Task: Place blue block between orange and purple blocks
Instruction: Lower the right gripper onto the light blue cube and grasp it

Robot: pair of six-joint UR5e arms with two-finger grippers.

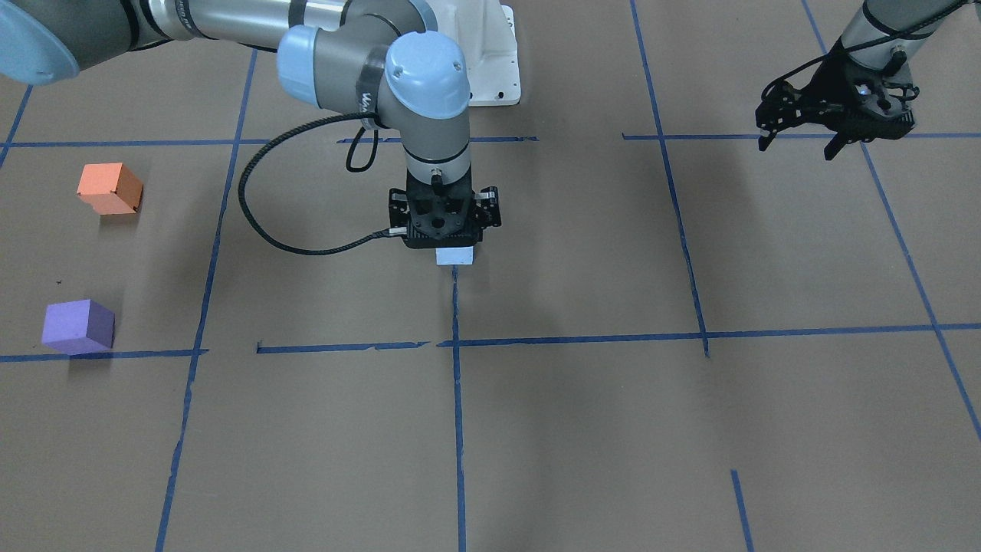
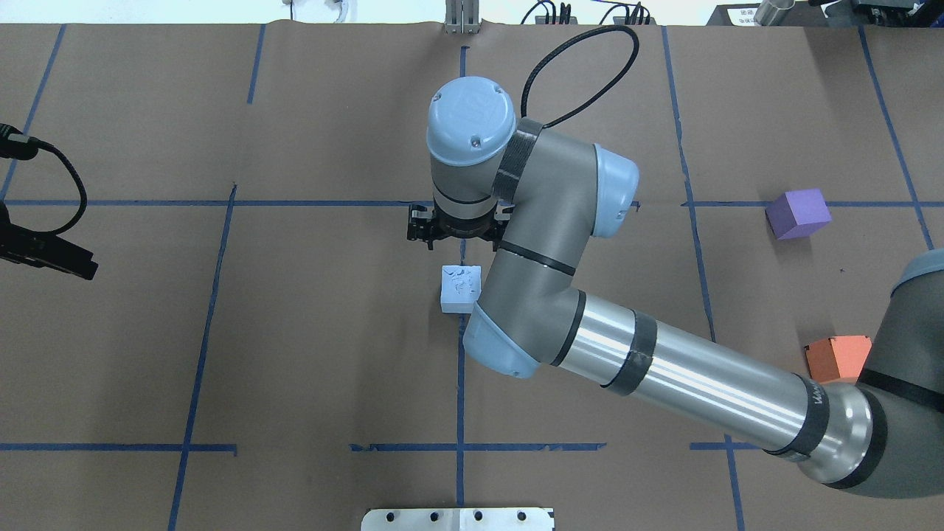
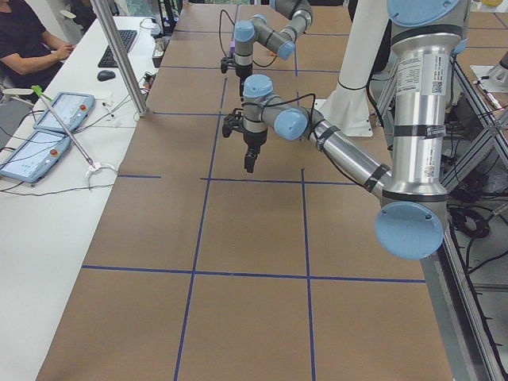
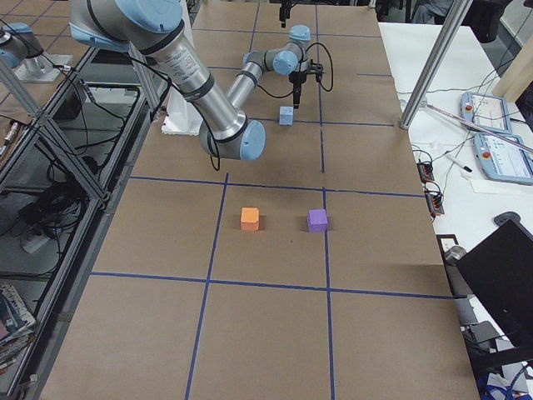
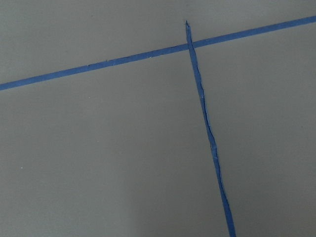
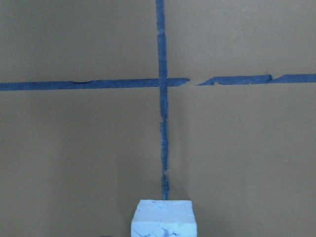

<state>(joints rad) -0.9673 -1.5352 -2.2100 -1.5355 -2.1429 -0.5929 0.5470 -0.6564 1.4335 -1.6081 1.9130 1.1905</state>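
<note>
Exterior front-facing: brown counter [image 1: 582, 429], gridded in blue tape [image 1: 458, 429]. Nearest, the purple block [image 1: 77, 326]. Beyond it, set apart, the orange block [image 1: 109, 188]. The blue block [image 1: 455, 255] sits mid-counter, well away from both, with the right hand [image 1: 446, 222] directly over it. Its grip? Open, empty. Farther off, the left hand [image 1: 798, 146] hovers, fingers spread. An operator [image 3: 28, 36] sits at a side desk [image 3: 87, 87].

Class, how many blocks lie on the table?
3: blue block at the centre; orange block and purple block apart on the robot's right. None seems hidden.
</note>
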